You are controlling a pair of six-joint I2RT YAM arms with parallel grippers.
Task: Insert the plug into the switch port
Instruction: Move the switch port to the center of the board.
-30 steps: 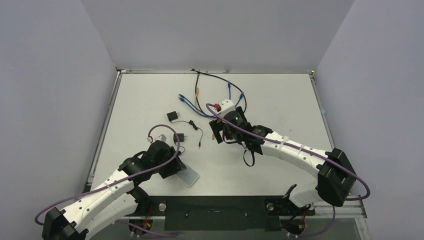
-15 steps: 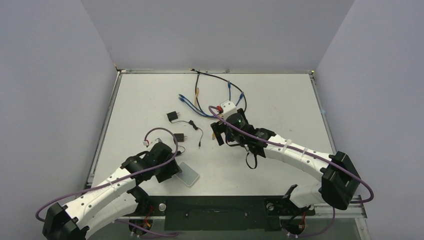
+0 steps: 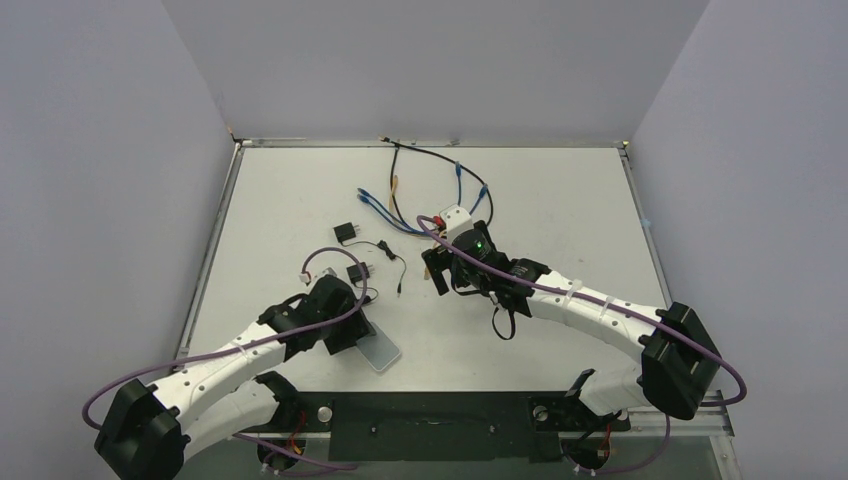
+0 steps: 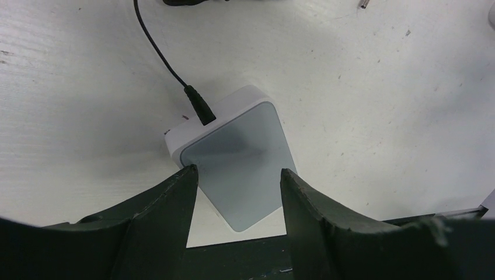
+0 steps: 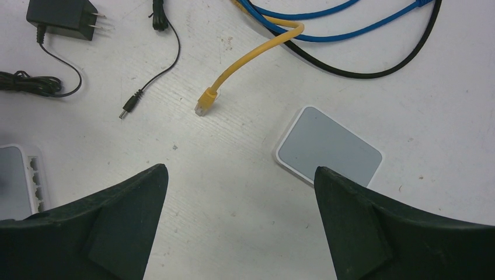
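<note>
A flat white box with a pale grey face (image 4: 242, 166) lies on the table near the front edge, also seen from above (image 3: 380, 351). A black barrel plug (image 4: 199, 108) on a thin black lead meets the switch port (image 4: 205, 121) in the box's narrow far edge and looks seated in it. My left gripper (image 4: 236, 173) hovers over the box, open, its fingertips (image 4: 185, 178) above the box's two sides, holding nothing. From above, the left gripper (image 3: 350, 328) sits just left of the box. My right gripper (image 5: 239, 170) is wide open over bare table, at the middle (image 3: 435, 270).
Under the right wrist lie a second white box (image 5: 330, 154), a loose barrel plug (image 5: 129, 108), a yellow network plug (image 5: 204, 105), blue cables (image 5: 350, 32), a black adapter (image 5: 61, 17) and a ported box edge (image 5: 34, 178). The black front rail (image 4: 233, 259) runs just in front of the left box.
The left wrist has come down slightly over the box, which stays where it was. The right arm has drifted a little toward the near side.
</note>
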